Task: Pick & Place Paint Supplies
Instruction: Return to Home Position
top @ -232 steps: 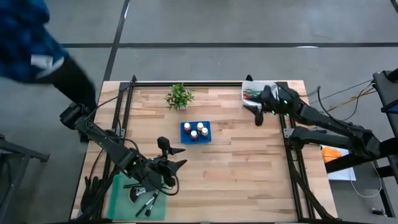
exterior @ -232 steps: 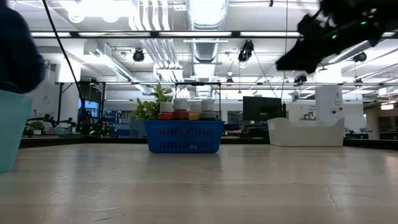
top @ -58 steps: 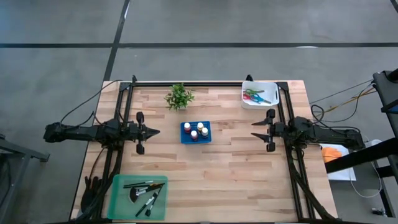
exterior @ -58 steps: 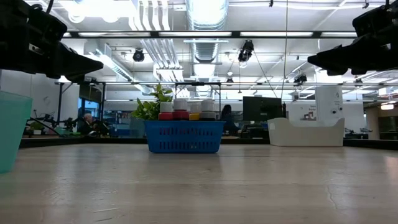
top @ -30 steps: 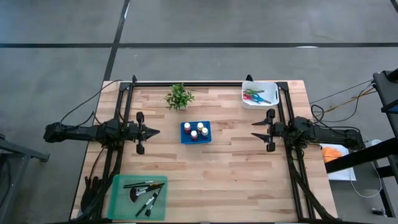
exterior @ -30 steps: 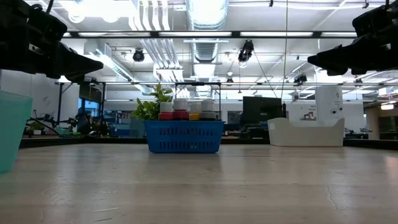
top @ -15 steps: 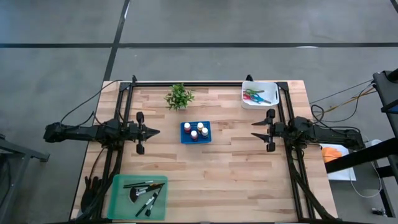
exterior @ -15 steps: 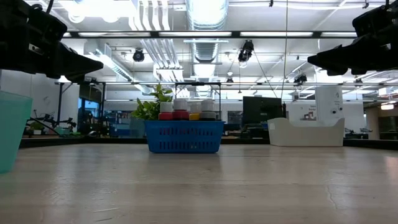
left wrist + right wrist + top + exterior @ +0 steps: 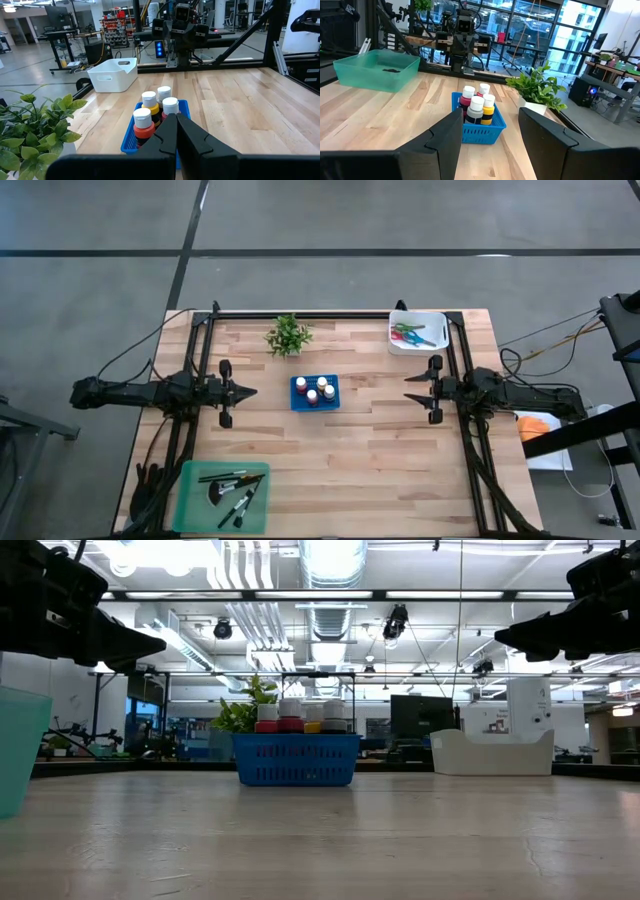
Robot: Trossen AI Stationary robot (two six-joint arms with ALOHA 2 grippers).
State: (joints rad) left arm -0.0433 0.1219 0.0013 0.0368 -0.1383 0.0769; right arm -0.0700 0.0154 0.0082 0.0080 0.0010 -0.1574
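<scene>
Several paint bottles (image 9: 315, 390) with white caps stand in a blue basket (image 9: 300, 404) at mid-table. Dark brushes (image 9: 232, 490) lie in a green tray (image 9: 190, 510) at the near left corner. Red, blue and green scissors (image 9: 410, 334) lie in a white bin (image 9: 434, 318) at the far right. My left gripper (image 9: 252, 391) hovers shut at the left edge, pointing level toward the basket. My right gripper (image 9: 408, 388) hovers open at the right edge, facing the basket, with nothing between its fingers (image 9: 445, 135).
A small green potted plant (image 9: 288, 336) stands near the far edge, left of centre. Black frame rails (image 9: 300, 314) run along the far edge and both sides. Bare wood (image 9: 370, 470) lies between the basket and the near edge.
</scene>
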